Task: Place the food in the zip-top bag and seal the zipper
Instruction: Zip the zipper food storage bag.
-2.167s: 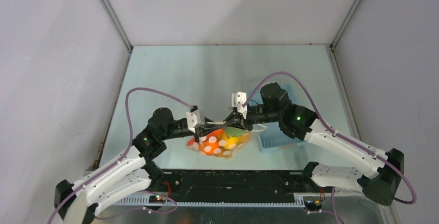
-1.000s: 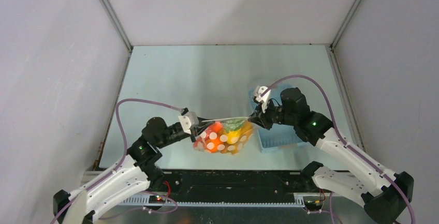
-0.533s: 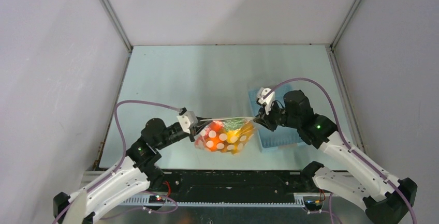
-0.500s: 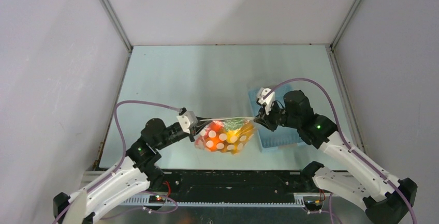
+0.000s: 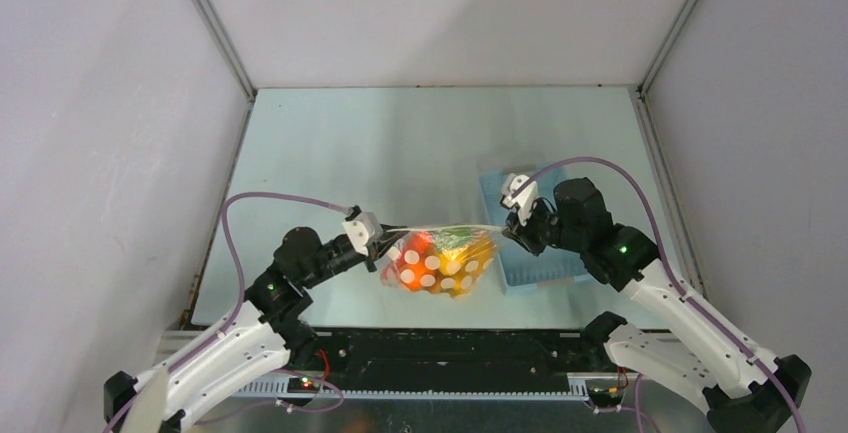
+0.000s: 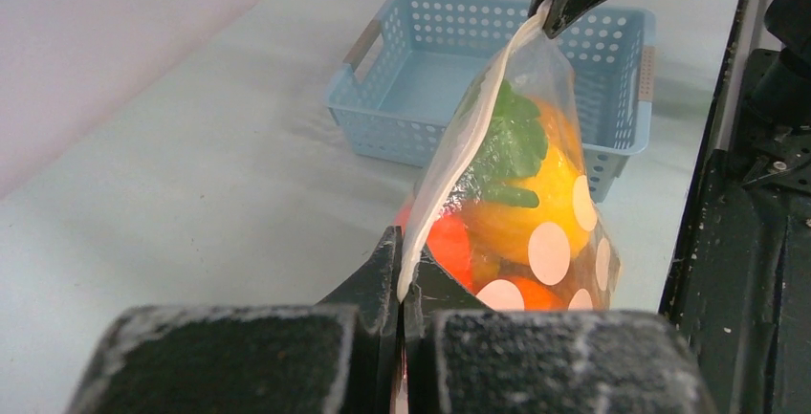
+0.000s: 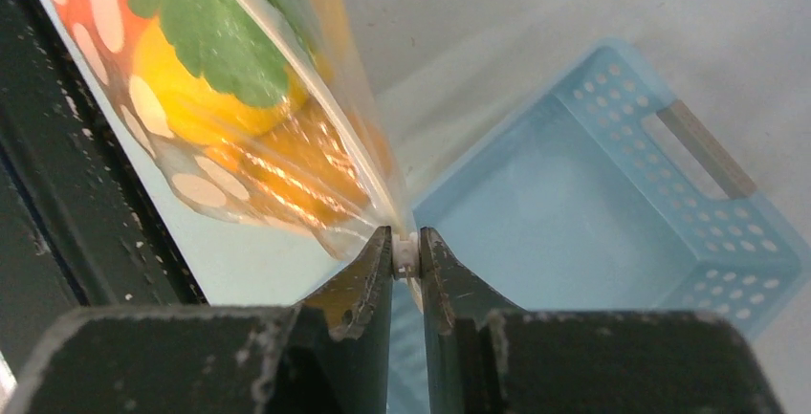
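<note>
The zip-top bag [image 5: 425, 265], filled with the food [image 5: 455, 271], is being stretched between both pincers near the worktop's near edge. One zipper [image 6: 457, 151] end is being pinched by the left pincer [image 6: 402, 275], and the slider [image 7: 405, 256] by the right pincer [image 7: 406, 239]. The pale worktop [image 5: 400, 143] is being flanked by grey walls [image 5: 100, 133], a blue basket [image 5: 530, 278] lying toward its right edge.

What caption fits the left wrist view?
Left gripper pinches the zipper of the bag holding the food, blue basket behind.

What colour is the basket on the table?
The basket is light blue, its walls dotted with small holes; the left wrist view shows it best.
</note>
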`<state>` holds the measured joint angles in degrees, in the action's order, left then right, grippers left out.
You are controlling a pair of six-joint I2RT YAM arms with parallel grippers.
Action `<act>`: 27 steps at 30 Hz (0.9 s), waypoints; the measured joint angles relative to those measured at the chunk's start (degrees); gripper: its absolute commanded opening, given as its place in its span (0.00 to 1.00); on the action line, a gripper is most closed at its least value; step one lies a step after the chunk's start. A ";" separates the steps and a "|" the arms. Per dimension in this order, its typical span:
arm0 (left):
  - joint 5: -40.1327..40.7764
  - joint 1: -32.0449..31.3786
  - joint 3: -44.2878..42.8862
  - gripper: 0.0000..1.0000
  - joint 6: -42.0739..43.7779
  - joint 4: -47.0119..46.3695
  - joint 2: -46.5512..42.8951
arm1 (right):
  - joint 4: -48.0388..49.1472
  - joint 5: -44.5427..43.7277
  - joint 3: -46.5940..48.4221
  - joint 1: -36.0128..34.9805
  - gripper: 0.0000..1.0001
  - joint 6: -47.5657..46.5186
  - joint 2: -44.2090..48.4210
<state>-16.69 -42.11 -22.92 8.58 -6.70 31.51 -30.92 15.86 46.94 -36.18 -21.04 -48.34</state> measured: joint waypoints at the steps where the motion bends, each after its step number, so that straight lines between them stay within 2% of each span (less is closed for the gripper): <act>1: 0.00 0.15 0.00 0.00 0.00 0.00 0.11 | -0.42 -0.39 0.00 0.20 0.19 -0.31 0.26; 16: 1.60 1.92 0.00 0.00 0.00 0.00 0.48 | -7.04 -1.97 -0.31 5.77 0.20 -4.55 1.22; 21: 1.46 2.03 0.00 0.00 0.00 -0.04 0.48 | -6.91 -1.38 -0.31 6.05 0.27 -4.74 1.79; 26: 0.98 2.05 0.00 0.00 0.00 -0.11 0.48 | -5.33 -0.70 -0.33 6.10 0.52 -4.22 4.13; 27: 0.83 2.08 0.00 0.00 0.00 -0.15 0.48 | -4.42 -0.22 -0.33 6.10 0.53 -4.11 4.98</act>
<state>-15.86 -40.03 -22.92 8.58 -6.85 31.99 -35.33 15.64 46.61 -30.09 -25.15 -43.35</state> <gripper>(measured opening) 0.003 0.438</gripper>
